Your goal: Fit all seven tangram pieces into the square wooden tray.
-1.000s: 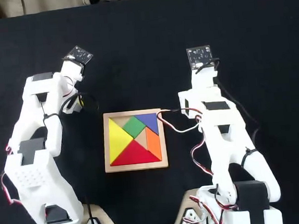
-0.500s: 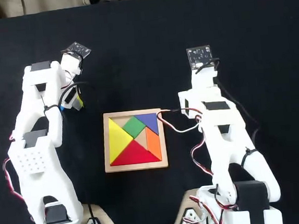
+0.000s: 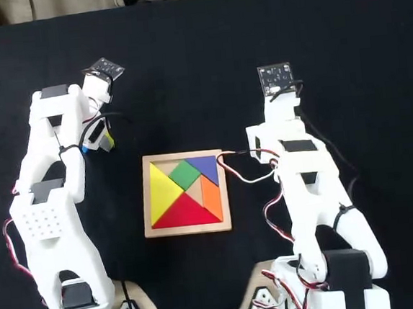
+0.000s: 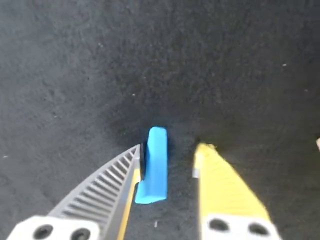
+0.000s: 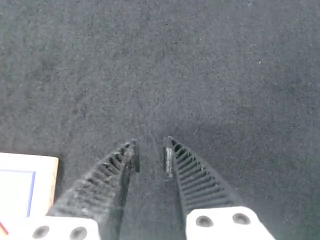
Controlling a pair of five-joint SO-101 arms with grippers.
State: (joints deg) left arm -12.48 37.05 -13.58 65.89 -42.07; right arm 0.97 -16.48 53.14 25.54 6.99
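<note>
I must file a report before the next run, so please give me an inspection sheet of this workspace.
Surface: black cloth, flat, no marks seen.
Job's things: wooden tray at centre; five pieces seem seated, among them yellow triangle and red triangle.
Clutter: nothing seen.
Grippers: left gripper open around a blue piece on the cloth; right gripper narrowly open, empty, near a tray corner.
Cables: right arm's wires loop beside the tray's rim.
Surroundings: beige curtain behind the table.
</note>
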